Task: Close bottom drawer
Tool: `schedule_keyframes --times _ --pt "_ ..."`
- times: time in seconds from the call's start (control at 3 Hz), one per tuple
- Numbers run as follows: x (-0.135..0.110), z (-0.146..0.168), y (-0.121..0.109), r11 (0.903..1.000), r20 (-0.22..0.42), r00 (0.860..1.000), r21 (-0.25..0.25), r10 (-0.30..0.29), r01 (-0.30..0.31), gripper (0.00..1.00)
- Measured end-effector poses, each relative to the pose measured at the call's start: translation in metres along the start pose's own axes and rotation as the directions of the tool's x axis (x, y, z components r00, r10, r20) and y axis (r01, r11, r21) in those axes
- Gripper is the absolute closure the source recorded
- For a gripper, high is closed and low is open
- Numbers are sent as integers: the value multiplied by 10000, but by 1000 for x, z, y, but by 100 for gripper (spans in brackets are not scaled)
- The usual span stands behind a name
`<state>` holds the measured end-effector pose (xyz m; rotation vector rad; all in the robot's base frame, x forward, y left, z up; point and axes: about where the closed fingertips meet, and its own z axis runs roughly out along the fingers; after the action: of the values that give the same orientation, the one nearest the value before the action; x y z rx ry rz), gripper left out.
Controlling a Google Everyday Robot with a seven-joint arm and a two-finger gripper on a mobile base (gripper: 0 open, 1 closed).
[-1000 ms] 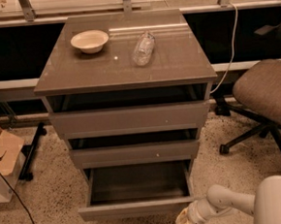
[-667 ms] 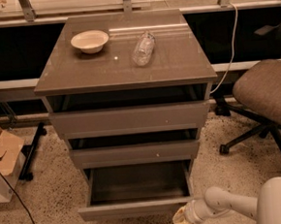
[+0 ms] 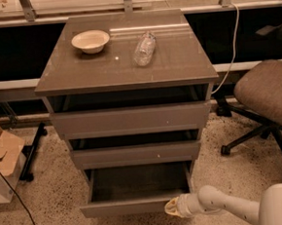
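The grey-brown cabinet has three drawers. The bottom drawer is pulled out, and its wide shallow box with a smooth grey floor shows. The middle drawer and the taller top drawer above it stick out only slightly. My gripper is at the right end of the bottom drawer's flat front, its tip against or just in front of it. The white arm reaches in from the lower right.
A white bowl and a clear plastic bottle lying on its side rest on the cabinet top. An office chair stands to the right, close to the arm. A cardboard box and a black cable lie at the left on the speckled floor.
My gripper has moved a little left and in toward the bottom drawer's front. The drawer looks pushed in slightly.
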<state>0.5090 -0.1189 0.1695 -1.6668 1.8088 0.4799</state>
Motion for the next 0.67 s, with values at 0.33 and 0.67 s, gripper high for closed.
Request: schedule_keyframes --times 0.33,0.67 --pt "0 0 0 10000 1 10000 1 -1 1 100" --pt "-11 8 -30 9981 259 9988 464 -410 398 100"
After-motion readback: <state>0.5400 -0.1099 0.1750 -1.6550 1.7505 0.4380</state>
